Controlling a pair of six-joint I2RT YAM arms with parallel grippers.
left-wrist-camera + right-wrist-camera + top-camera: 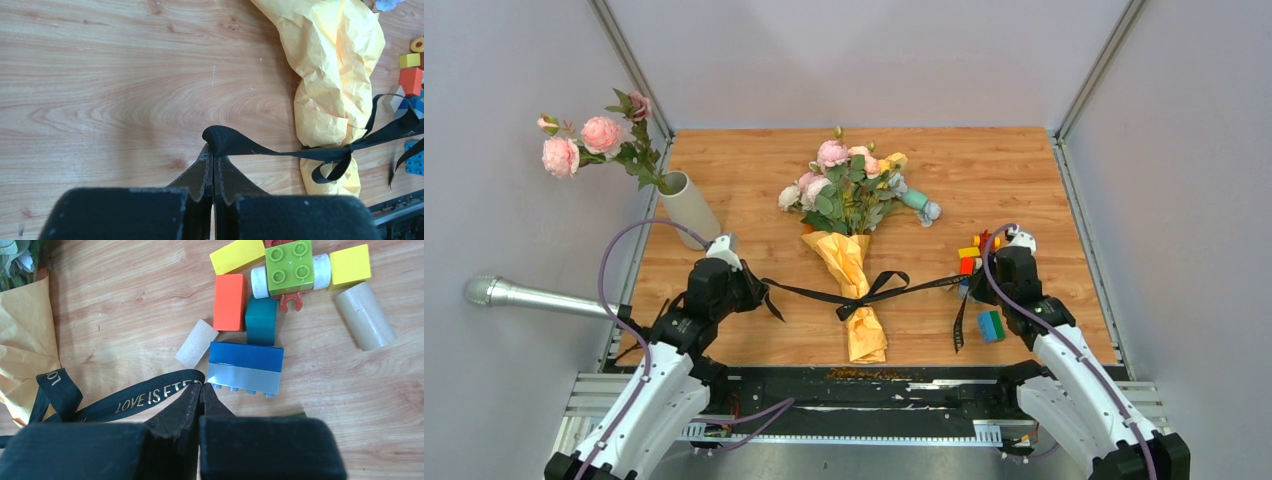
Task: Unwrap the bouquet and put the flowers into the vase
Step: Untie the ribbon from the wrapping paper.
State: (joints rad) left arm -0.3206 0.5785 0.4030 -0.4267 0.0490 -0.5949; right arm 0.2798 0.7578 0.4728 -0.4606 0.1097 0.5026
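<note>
The bouquet [849, 265] lies mid-table, its orange-tan paper [330, 75] pointing toward me and its flowers [844, 185] toward the back. A black strap [854, 300] is knotted round the paper, and its two ends stretch out sideways. My left gripper [759, 290] is shut on the left end of the strap [270, 149], which bulges over the tips of the left gripper [213, 150]. My right gripper [969, 283] is shut on the right end, and gold lettering shows on the strap [140, 400] beside the right gripper [200, 387]. The off-white vase [689, 210] stands tilted at the back left and holds pink blooms [594, 140].
Toy blocks [979, 250] crowd the table just beyond my right gripper, with a blue-grey brick [245, 362] almost touching its tips. A teal stick [916, 200] lies right of the flowers. A grey metal tube [534, 297] juts in from the left wall.
</note>
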